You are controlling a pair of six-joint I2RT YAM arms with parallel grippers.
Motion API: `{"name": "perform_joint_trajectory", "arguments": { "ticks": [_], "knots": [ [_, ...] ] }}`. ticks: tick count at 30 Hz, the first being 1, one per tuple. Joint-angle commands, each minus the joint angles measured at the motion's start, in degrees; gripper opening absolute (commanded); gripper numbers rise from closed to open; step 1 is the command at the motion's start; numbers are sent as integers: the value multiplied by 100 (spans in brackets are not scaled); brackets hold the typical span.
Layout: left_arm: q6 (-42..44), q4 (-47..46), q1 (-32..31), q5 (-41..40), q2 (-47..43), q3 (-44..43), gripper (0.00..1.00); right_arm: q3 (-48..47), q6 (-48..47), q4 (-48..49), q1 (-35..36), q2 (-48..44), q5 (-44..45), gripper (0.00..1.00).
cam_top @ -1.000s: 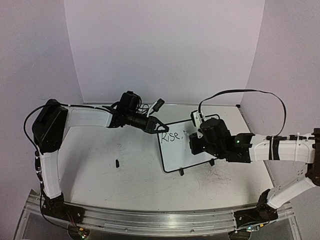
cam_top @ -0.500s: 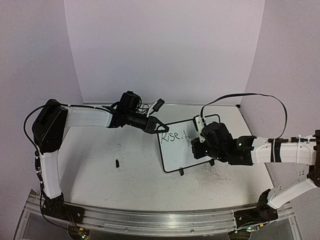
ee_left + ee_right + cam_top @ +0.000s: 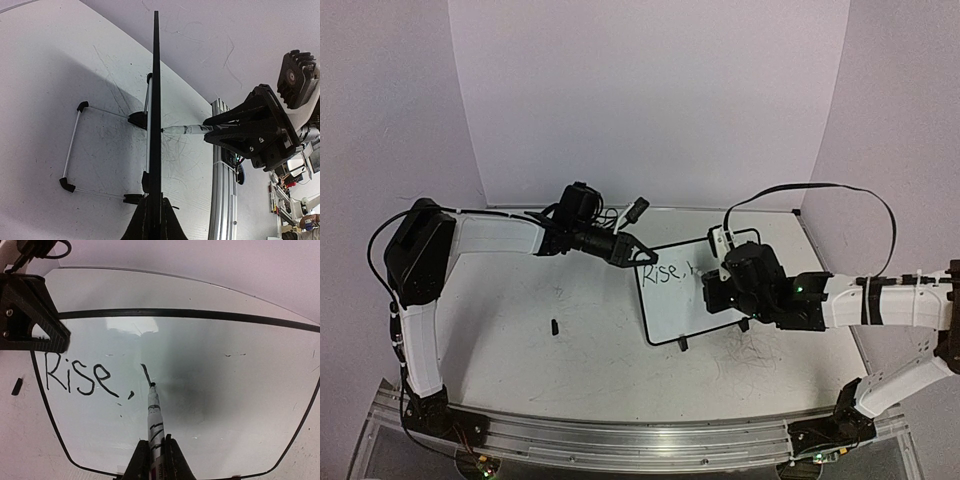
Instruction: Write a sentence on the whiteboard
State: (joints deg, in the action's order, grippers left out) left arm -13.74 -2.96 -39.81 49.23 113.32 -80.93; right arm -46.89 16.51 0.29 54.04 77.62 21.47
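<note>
The whiteboard [image 3: 672, 312] stands tilted on the table [image 3: 550, 370], just right of the middle in the top view. The left gripper [image 3: 638, 257] is shut tight on the board's upper left corner. In the left wrist view the board is seen from the side, as a thin black line going up from the bottom of the frame. The right gripper [image 3: 154, 460], at the bottom of its own view, is closed on a marker [image 3: 153, 412] that points up the frame. The marker tip touches the board just under a short black stroke. The sentence [image 3: 80, 375] so far reads "Rise," at the left side of the board, and that one stroke sits just right of the comma. The rest of the board is bare white. I think the step in hand is drawing the first letter of the next word, so the writing is only a small way along. The next move calls for a soft, even push of the tip on the board and small, careful lines to finish the letter, then a little slide to the right for the next one. The left gripper needs a firm hold, because a hard push could tip the board back, and a weak push could leave gaps in the line.
</note>
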Motion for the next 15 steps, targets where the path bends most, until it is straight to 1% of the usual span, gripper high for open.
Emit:
{"name": "perform_joint_trajectory", "arguments": {
  "ticks": [1, 8, 11, 15],
  "knots": [
    [20, 199, -36, -1, -147, 7, 0, -47, -68, 329, -20, 25, 308, 0],
    [20, 199, -35, 6, -157, 7, 0, -109, -4, 321, -46, 118, 486, 0],
    [20, 199, -35, 6, -153, 7, 0, -125, 134, 207, -52, 101, 619, 0],
    [20, 199, -35, 12, -151, 6, 0, -118, 190, 45, -52, 11, 584, 0]
  ]
}}
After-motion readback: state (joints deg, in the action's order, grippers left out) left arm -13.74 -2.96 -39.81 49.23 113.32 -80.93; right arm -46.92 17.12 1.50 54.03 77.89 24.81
